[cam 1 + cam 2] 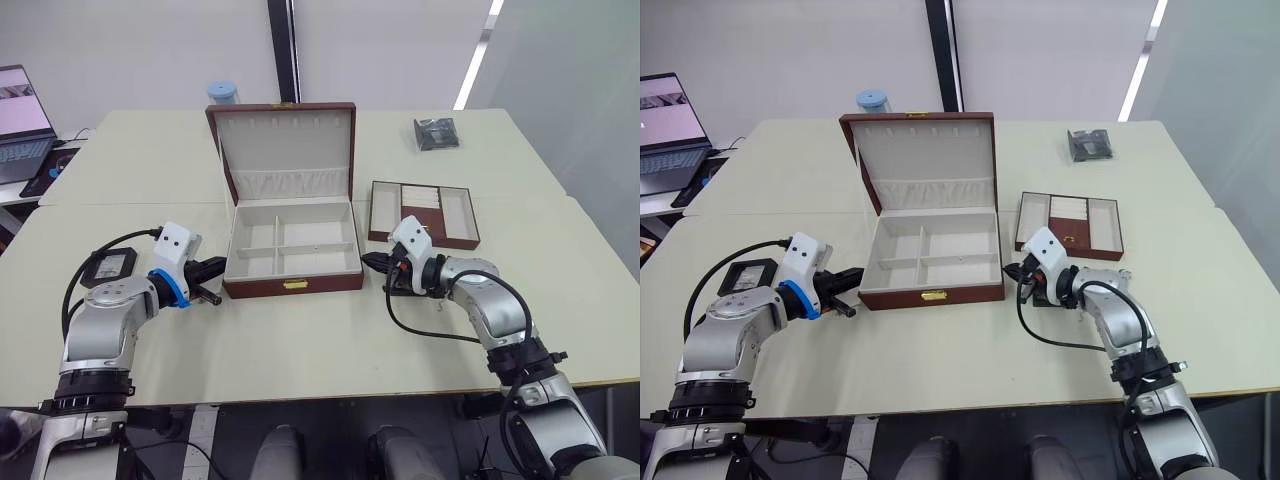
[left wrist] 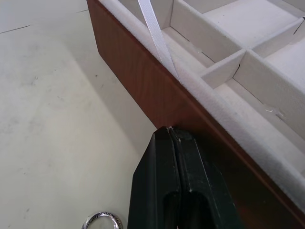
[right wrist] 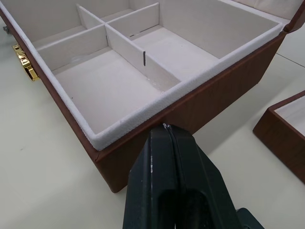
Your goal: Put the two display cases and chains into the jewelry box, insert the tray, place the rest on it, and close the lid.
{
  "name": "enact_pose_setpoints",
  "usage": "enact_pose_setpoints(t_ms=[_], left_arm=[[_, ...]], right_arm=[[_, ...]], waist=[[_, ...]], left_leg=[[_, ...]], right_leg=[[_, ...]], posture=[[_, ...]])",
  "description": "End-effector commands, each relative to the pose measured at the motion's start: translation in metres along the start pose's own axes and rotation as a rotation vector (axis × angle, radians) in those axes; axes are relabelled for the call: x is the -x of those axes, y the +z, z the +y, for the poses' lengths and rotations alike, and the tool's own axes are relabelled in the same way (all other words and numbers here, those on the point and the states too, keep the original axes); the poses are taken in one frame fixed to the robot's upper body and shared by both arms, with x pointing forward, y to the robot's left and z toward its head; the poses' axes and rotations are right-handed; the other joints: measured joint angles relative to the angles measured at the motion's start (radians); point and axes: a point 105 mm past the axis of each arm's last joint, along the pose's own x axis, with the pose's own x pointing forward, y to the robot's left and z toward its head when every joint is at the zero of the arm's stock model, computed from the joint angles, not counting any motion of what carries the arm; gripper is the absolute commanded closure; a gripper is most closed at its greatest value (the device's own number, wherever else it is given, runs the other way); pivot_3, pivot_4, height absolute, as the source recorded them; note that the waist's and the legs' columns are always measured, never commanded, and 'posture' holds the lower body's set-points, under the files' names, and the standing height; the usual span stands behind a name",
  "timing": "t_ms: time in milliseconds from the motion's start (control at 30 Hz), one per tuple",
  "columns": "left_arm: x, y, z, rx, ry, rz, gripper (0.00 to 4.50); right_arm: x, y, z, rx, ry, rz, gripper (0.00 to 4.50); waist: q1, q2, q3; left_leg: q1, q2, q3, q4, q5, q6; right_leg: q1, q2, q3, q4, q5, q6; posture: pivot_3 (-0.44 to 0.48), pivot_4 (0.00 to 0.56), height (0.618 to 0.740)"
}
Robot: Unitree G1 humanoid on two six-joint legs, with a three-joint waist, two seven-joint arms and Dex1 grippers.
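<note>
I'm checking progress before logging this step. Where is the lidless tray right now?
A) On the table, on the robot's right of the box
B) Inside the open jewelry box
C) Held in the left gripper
A: the tray sits on the table beside the open jewelry box.

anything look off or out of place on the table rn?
Nothing spilled or damaged. The jewelry box sits open and square, its compartments empty, lid upright. The tray lies flat to the robot's right of it. A small silver ring lies loose on the table beside the left gripper.
</note>
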Motion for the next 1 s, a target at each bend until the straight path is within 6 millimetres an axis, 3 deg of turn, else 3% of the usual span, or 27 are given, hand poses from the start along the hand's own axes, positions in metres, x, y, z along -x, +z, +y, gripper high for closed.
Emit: enact_pose_setpoints(t_ms=[33, 200, 300, 367, 500, 600, 800, 900, 1000], left_arm=[[0.012, 0.014, 0.018, -0.035, 0.059, -0.046, 4.5], [0.039, 0.014, 0.045, -0.023, 0.164, -0.049, 4.5], [0.069, 0.017, 0.059, -0.004, 0.214, -0.067, 4.5], [0.09, 0.016, 0.063, 0.013, 0.216, -0.064, 4.14], [0.122, 0.002, 0.07, -0.006, 0.231, 0.02, 3.07], [0.146, -0.008, 0.076, -0.032, 0.243, 0.101, 2.08], [0.181, -0.019, 0.091, -0.068, 0.295, 0.218, 0.17], [0.193, -0.023, 0.096, -0.078, 0.314, 0.251, 0.0], [0.2, -0.027, 0.098, -0.086, 0.329, 0.27, 0.0]], right_arm=[[0.012, 0.011, -0.005, 0.002, -0.005, -0.066, 4.46], [0.037, 0.019, -0.024, -0.015, -0.078, -0.135, 4.46], [0.072, 0.024, -0.037, -0.031, -0.098, -0.189, 4.46], [0.094, 0.016, -0.039, -0.03, -0.077, -0.151, 4.5], [0.131, -0.002, -0.046, -0.032, -0.077, -0.053, 3.68], [0.158, -0.012, -0.053, -0.016, -0.087, 0.022, 2.73], [0.192, -0.026, -0.062, 0.017, -0.094, 0.142, 0.91], [0.206, -0.036, -0.067, 0.033, -0.107, 0.203, 0.03], [0.215, -0.039, -0.073, 0.031, -0.134, 0.217, 0.03]], waist=[[0.0, 0.0, 0.0], [-0.002, 0.0, 0.0], [-0.002, 0.0, 0.0], [-0.001, 0.0, 0.0], [0.0, 0.0, 0.0], [-0.001, 0.0, 0.001], [-0.001, 0.0, 0.001], [-0.001, 0.0, 0.001], [-0.001, 0.0, 0.001]], left_leg=[[0.0, 0.0, 0.0, 0.0, 0.0, 0.0], [0.0, 0.0, 0.0, 0.0, 0.0, 0.0], [0.0, 0.0, 0.0, -0.001, 0.0, 0.0], [0.0, 0.001, 0.0, -0.002, 0.0, 0.0], [0.0, 0.001, 0.0, -0.003, 0.0, 0.0], [0.001, 0.001, 0.0, -0.003, 0.0, 0.0], [0.001, 0.001, 0.0, -0.003, 0.0, 0.0], [0.001, 0.001, 0.002, -0.004, 0.0, 0.001], [0.001, 0.001, 0.002, -0.004, -0.001, 0.001]], right_leg=[[0.0, 0.0, 0.0, 0.0, 0.0, 0.0], [0.0, 0.0, 0.0, 0.0, 0.0, 0.0], [0.0, 0.0, 0.0, -0.001, 0.0, 0.0], [0.0, 0.0, 0.0, -0.003, 0.0, 0.0], [0.001, 0.0, 0.0, -0.006, 0.0, 0.0], [0.002, 0.0, -0.001, -0.006, 0.0, 0.0], [0.002, 0.0, -0.001, -0.006, 0.0, 0.0], [0.002, -0.001, 0.0, -0.007, 0.0, 0.0], [0.002, -0.001, 0.0, -0.007, 0.0, 0.0]], posture=[[0.0, 0.15, 0.74], [0.0, 0.15, 0.74], [0.0, 0.15, 0.74], [0.0, 0.15, 0.74], [0.0, 0.15, 0.74], [0.0, 0.15, 0.74], [0.0, 0.15, 0.74], [0.0, 0.15, 0.74], [0.0, 0.15, 0.74]])
